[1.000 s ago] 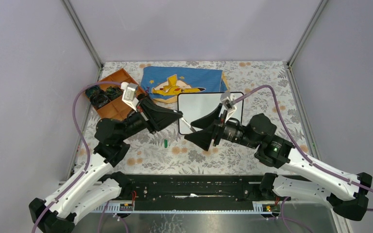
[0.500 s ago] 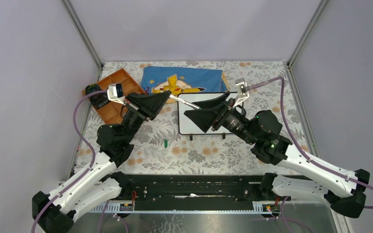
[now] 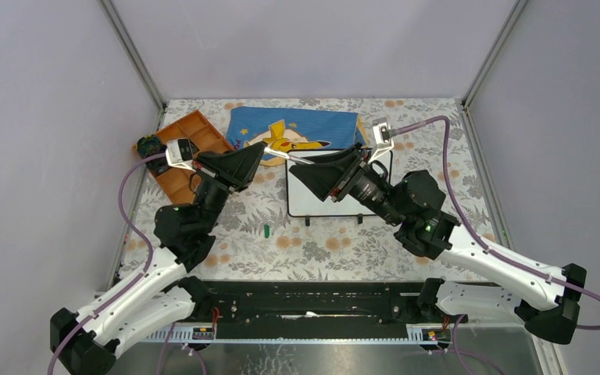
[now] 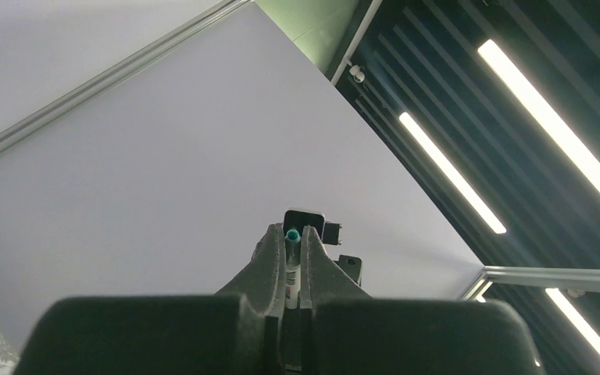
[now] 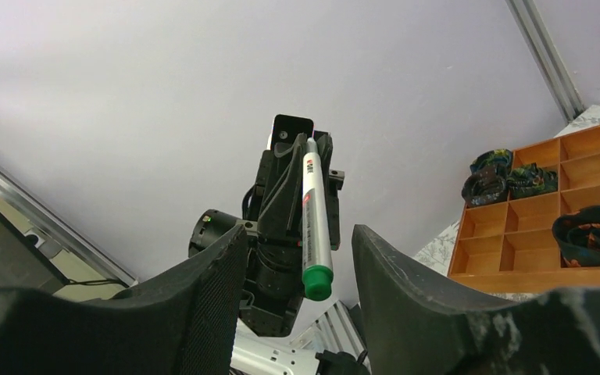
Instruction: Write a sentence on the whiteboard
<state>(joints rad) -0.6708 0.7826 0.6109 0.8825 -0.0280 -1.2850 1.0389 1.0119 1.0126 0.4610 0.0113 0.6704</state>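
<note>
Left gripper (image 4: 291,237), clenched on the marker (image 5: 315,211), has lifted to meet the right gripper (image 5: 297,250).
Blank whiteboard (image 3: 320,207) lies on the counter (image 3: 430,133) below both; the right gripper's released jaws straddle the marker's green end, narrowing, likely a handover before writing.

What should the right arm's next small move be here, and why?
Probably close the right gripper on the marker's green end. The left gripper is shut on the marker, the green end sits between the right gripper's open fingers, apart from both, and the whiteboard is blank. Whether that is a handover or uncapping, I cannot tell.
</note>
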